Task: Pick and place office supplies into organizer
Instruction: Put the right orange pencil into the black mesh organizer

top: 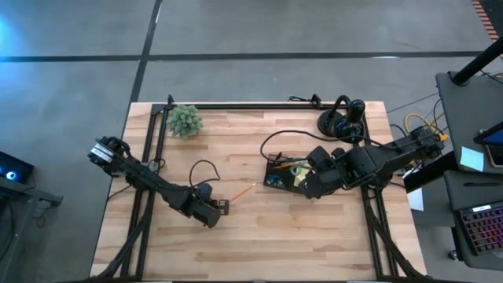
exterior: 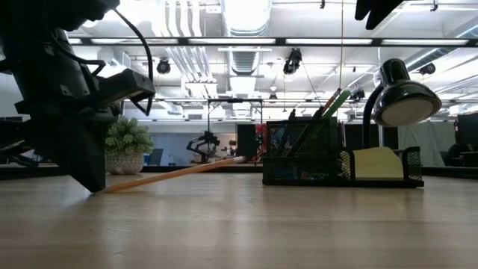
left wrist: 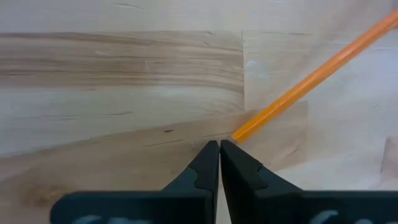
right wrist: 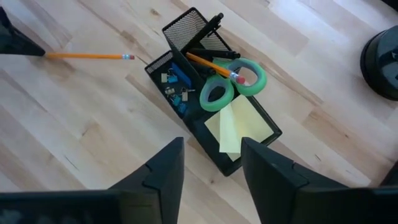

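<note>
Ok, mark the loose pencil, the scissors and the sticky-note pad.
loose orange pencil (right wrist: 87, 56), right wrist view, mid-shaft.
green-handled scissors (right wrist: 214, 98), right wrist view, rim of one handle ring.
yellow sticky-note pad (right wrist: 239, 121), right wrist view, top sheet.

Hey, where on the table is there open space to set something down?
Bare wood runs along the table front edge, below both arms, and between the plant and the lamp. It is crowded around the organizer, under the right gripper, and by the loose pencil at the left gripper.

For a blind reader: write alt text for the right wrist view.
A black mesh organizer on a wooden table holds green scissors, a pencil, yellow notes and blue clips. The open right end effector hovers above; another pencil lies beyond.
</note>
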